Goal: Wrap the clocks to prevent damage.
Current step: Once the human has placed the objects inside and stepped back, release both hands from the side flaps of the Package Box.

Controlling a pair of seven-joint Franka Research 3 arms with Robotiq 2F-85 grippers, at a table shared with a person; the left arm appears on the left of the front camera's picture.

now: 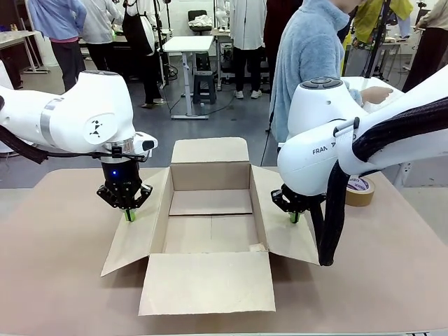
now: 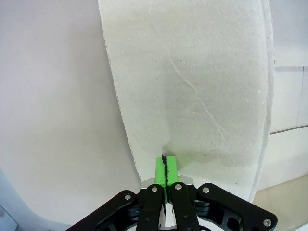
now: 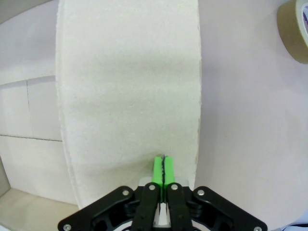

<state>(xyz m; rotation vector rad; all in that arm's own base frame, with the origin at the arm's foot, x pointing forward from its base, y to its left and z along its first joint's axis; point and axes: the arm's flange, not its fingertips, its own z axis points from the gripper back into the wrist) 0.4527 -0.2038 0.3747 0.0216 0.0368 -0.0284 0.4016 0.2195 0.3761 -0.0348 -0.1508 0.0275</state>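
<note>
Front view: left gripper (image 1: 129,214) and right gripper (image 1: 295,217), pads pinched together, empty, tips against side flaps (image 1: 140,236) of open brown cardboard box (image 1: 210,176).

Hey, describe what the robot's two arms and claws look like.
Both arms are white with rounded joints. The left arm has a grey band, a small black marking and a blue light at the wrist. The right arm bears partial lettering FRAN and carries a black ribbed hose. The left claw and right claw are black linkages with green pads.
</note>
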